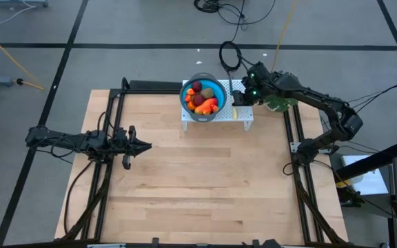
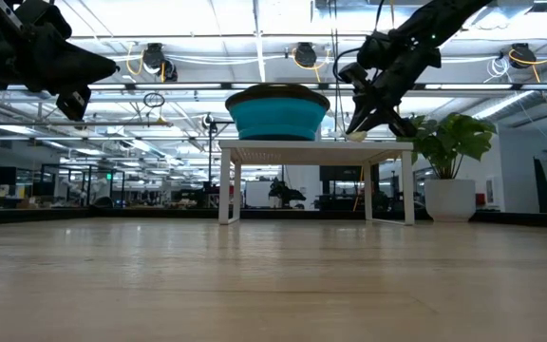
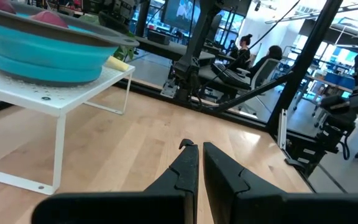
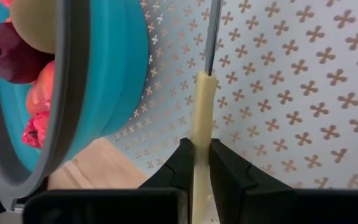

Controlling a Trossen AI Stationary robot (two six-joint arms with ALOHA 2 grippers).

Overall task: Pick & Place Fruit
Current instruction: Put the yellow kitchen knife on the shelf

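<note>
Holding fruit point(image 1: 202, 97), blue bowl point(image 1: 216, 87) (on white rack point(image 1: 243, 114)), right claw point(image 4: 196, 152) grasping knife point(image 4: 202, 106), left claw point(image 1: 146, 145) clenched empty.

1 bowl point(image 1: 185, 97), 1 rack point(image 1: 246, 115), 1 knife point(image 4: 202, 106), 2 arms

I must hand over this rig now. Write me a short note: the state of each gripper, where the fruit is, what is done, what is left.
Left gripper: shut, holds nothing, hovers over the bare table on its left side.
Right gripper: shut on the pale yellow handle of the knife, which lies on the white perforated shelf beside the bowl.
Fruit: all the visible pieces are heaped in the blue bowl on that shelf, at the far edge of the table.
Done: no fruit lies on the table.
Left: cannot tell if pieces must still move; first deal with the knife in the right gripper.
</note>
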